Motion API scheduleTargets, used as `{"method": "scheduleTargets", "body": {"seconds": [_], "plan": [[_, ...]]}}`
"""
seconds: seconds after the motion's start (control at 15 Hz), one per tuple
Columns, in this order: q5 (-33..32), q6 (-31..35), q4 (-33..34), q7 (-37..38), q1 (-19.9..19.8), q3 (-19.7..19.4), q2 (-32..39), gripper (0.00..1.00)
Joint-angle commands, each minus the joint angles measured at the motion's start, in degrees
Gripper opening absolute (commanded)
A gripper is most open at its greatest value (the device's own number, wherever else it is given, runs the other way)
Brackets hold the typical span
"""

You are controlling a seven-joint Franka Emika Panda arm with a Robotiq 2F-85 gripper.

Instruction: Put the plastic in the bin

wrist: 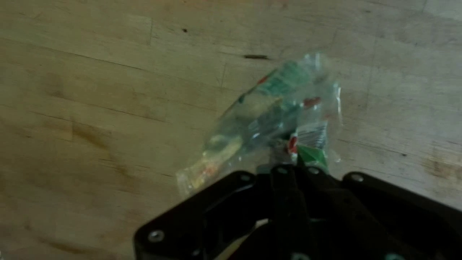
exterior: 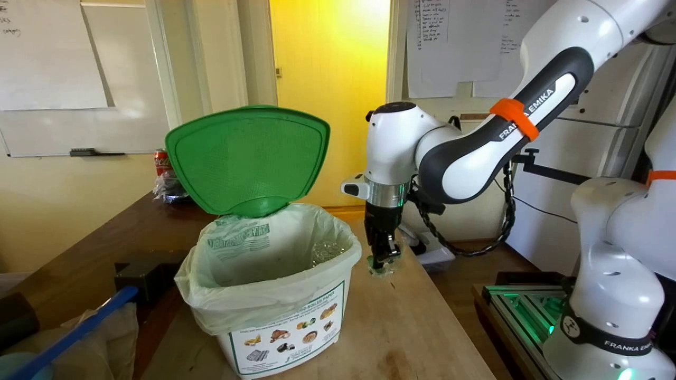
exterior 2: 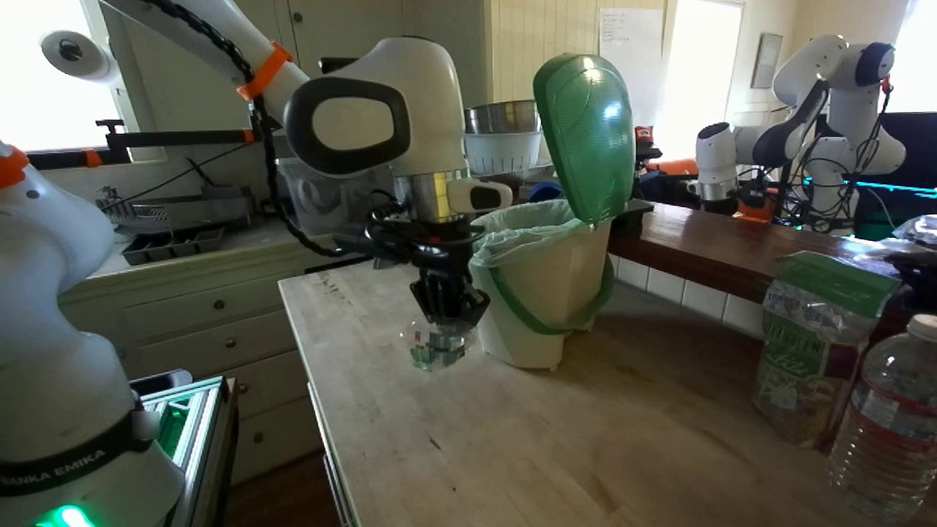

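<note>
The plastic is a crumpled clear wrapper with green and red print, seen in the wrist view and in both exterior views. My gripper points down, its fingers closed together on the wrapper's near part; the pinched part is hidden. It also shows in both exterior views. The wrapper is at or just above the wooden table; I cannot tell if it touches. The white bin stands upright beside the gripper, its green lid open, a pale liner inside.
Some clear plastic lies inside the bin. A dark raised counter runs behind it. A green food bag and a water bottle stand on the table. A black block and blue stick are nearby.
</note>
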Motion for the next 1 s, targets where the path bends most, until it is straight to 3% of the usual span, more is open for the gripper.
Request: {"method": "scheduleTargets", "body": {"seconds": [0.0, 0.4, 0.93], "plan": [[-0.90, -4.60, -1.92, 1.15, 1.13, 0.58, -6.09, 0.00], [-0.41, -9.46, -1.42, 2.66, 2.72, 1.85, -12.28, 0.00], [-0.42, -8.04, 0.72, 4.65, 5.99, 4.86, -16.44, 0.00]]}}
